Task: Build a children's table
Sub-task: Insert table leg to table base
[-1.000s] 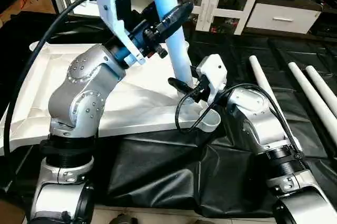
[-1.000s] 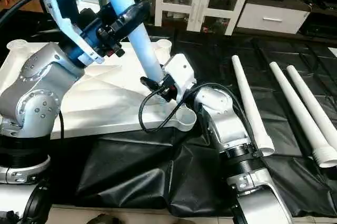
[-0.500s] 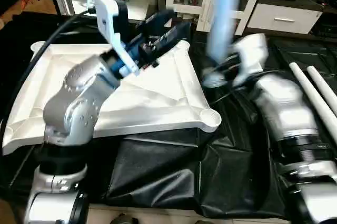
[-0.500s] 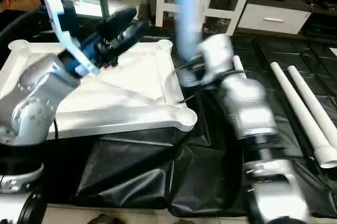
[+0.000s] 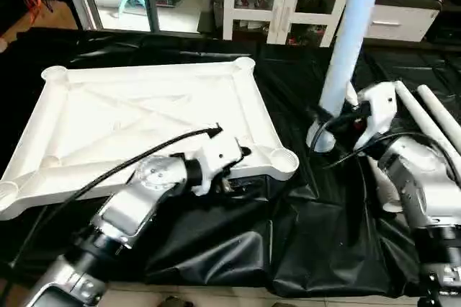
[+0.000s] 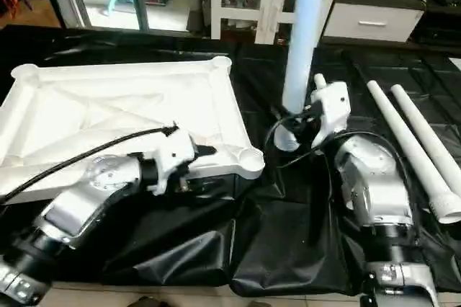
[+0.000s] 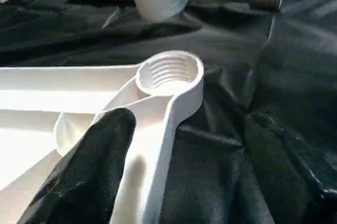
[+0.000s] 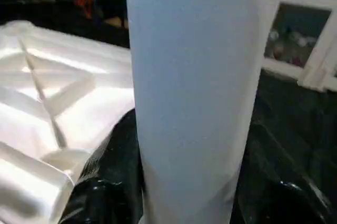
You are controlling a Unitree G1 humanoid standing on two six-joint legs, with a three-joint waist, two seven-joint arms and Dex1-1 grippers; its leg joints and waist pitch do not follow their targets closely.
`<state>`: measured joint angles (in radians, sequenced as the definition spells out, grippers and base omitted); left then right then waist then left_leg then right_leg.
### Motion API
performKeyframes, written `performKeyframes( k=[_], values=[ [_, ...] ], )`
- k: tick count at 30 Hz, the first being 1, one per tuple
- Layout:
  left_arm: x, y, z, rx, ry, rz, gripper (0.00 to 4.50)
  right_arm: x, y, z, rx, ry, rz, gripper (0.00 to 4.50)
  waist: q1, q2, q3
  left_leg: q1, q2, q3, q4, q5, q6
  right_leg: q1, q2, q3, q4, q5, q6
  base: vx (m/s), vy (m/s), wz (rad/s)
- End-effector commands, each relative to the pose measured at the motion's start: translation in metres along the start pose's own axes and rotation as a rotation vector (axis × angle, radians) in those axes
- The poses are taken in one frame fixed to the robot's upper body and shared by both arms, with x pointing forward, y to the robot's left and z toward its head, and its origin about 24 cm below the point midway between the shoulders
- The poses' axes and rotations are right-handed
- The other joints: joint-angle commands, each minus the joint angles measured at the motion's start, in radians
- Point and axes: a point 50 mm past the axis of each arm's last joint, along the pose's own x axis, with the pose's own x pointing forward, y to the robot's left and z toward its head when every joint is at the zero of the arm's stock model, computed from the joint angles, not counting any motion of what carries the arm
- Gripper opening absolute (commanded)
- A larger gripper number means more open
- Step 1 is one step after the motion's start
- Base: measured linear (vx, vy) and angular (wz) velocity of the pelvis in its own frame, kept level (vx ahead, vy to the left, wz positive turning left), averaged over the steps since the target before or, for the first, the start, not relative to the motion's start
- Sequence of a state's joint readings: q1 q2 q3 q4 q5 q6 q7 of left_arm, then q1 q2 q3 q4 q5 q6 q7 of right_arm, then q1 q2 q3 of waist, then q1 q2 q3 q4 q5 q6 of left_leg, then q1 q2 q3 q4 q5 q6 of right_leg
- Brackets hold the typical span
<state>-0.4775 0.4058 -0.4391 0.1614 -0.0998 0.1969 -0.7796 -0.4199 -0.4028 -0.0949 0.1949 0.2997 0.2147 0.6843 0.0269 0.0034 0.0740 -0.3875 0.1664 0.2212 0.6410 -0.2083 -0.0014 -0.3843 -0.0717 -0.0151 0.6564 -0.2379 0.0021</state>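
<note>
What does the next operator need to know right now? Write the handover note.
Right gripper: shut on one leg, held upright over the black cloth, beside the top's near right socket, not in it.
Left gripper: low at that corner.
Top: ribbed side up on the cloth, sockets in view empty.
Other legs: lying to the right.
Left to do: seat all four legs.

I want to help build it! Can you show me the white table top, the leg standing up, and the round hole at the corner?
table top (image 5: 130,116), left eye view, ribbed underside.
upright leg (image 6: 301,40), right eye view, mid shaft.
corner socket (image 7: 169,71), left wrist view, threaded inside.
</note>
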Motion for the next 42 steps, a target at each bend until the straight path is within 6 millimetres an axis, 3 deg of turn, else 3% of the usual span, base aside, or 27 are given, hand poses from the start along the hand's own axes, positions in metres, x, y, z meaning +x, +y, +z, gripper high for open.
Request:
performKeyframes(
  k=[1, 3, 9, 12, 15, 16, 17, 26, 37, 40, 42],
  values=[
    [-0.001, 0.004, -0.004, 0.041, 0.033, 0.006, 3.67, -0.001, 0.009, 0.004, 0.007, -0.014, 0.050, 1.86, -0.007, 0.008, -0.080, 0.030, 0.064, -0.041, -0.072, -0.051, 0.044, 0.041, -0.062, 0.036, -0.067, 0.117, -0.278, 0.000, 0.000, 0.00],
    [-0.003, 0.006, -0.010, 0.053, 0.059, 0.010, 3.67, -0.004, 0.012, 0.002, 0.009, -0.007, 0.052, 1.86, -0.007, 0.008, -0.080, 0.028, 0.062, -0.040, -0.072, -0.037, 0.051, 0.041, -0.059, 0.035, -0.066, 0.149, -0.284, 0.000, 0.000, 0.00],
    [-0.012, 0.011, -0.023, 0.035, 0.104, 0.015, 3.67, -0.006, 0.015, 0.001, 0.017, 0.005, 0.052, 1.86, -0.008, 0.010, -0.076, 0.031, 0.064, -0.040, -0.077, -0.067, 0.038, 0.037, -0.062, 0.035, -0.070, 0.102, -0.291, 0.000, 0.000, 0.00],
    [-0.019, 0.011, -0.030, 0.004, 0.124, -0.017, 3.67, -0.005, 0.017, 0.001, 0.020, 0.013, 0.062, 1.86, -0.008, 0.004, -0.073, 0.031, 0.065, -0.040, -0.079, -0.071, 0.038, 0.035, -0.064, 0.035, -0.072, 0.079, -0.285, 0.000, 0.000, 0.00],
    [-0.021, 0.012, -0.032, 0.005, 0.131, -0.016, 3.39, -0.004, 0.018, 0.001, 0.021, 0.012, 0.065, 1.86, -0.008, 0.008, -0.073, 0.033, 0.065, -0.039, -0.078, -0.070, 0.035, 0.033, -0.064, 0.036, -0.072, 0.076, -0.284, 0.000, 0.000, 0.00],
    [-0.022, 0.012, -0.033, -0.004, 0.131, -0.014, 3.28, -0.003, 0.018, 0.001, 0.021, 0.010, 0.069, 1.86, -0.009, 0.001, -0.072, 0.032, 0.065, -0.038, -0.079, -0.071, 0.036, 0.033, -0.063, 0.036, -0.073, 0.074, -0.283, 0.000, 0.000, 0.00],
    [-0.022, 0.012, -0.033, -0.004, 0.131, -0.014, 3.18, -0.003, 0.018, 0.001, 0.021, 0.010, 0.069, 1.86, -0.008, 0.005, -0.073, 0.032, 0.065, -0.039, -0.079, -0.066, 0.036, 0.034, -0.064, 0.036, -0.071, 0.075, -0.283, 0.000, 0.000, 0.00],
    [-0.025, 0.014, -0.037, -0.029, 0.132, -0.017, 2.29, 0.009, 0.032, 0.006, -0.007, -0.045, 0.133, 1.86, -0.010, 0.002, -0.071, 0.031, 0.066, -0.038, -0.080, -0.048, 0.050, 0.031, -0.064, 0.036, -0.071, 0.085, -0.279, 0.000, 0.000, 0.00],
    [-0.029, 0.013, -0.046, 0.003, 0.202, -0.051, 1.17, 0.016, 0.030, 0.012, -0.009, -0.080, 0.192, 1.86, -0.016, 0.003, -0.068, 0.031, 0.066, -0.038, -0.083, -0.063, 0.054, 0.031, -0.066, 0.037, -0.075, 0.075, -0.280, 0.000, 0.000, 0.00],
    [-0.029, 0.013, -0.050, 0.017, 0.228, -0.063, 1.08, 0.019, 0.032, 0.015, 0.039, -0.126, 0.240, 1.86, -0.023, 0.000, -0.067, 0.029, 0.067, -0.039, -0.085, -0.074, 0.058, 0.033, -0.068, 0.037, -0.076, 0.070, -0.284, 0.000, 0.000, 0.00],
    [-0.030, 0.013, -0.051, 0.019, 0.241, -0.075, 0.71, 0.019, 0.032, 0.014, 0.108, -0.159, 0.281, 1.86, -0.028, 0.000, -0.065, 0.028, 0.069, -0.040, -0.085, -0.086, 0.064, 0.032, -0.069, 0.038, -0.079, 0.050, -0.291, 0.000, 0.000, 0.00]
  ],
)
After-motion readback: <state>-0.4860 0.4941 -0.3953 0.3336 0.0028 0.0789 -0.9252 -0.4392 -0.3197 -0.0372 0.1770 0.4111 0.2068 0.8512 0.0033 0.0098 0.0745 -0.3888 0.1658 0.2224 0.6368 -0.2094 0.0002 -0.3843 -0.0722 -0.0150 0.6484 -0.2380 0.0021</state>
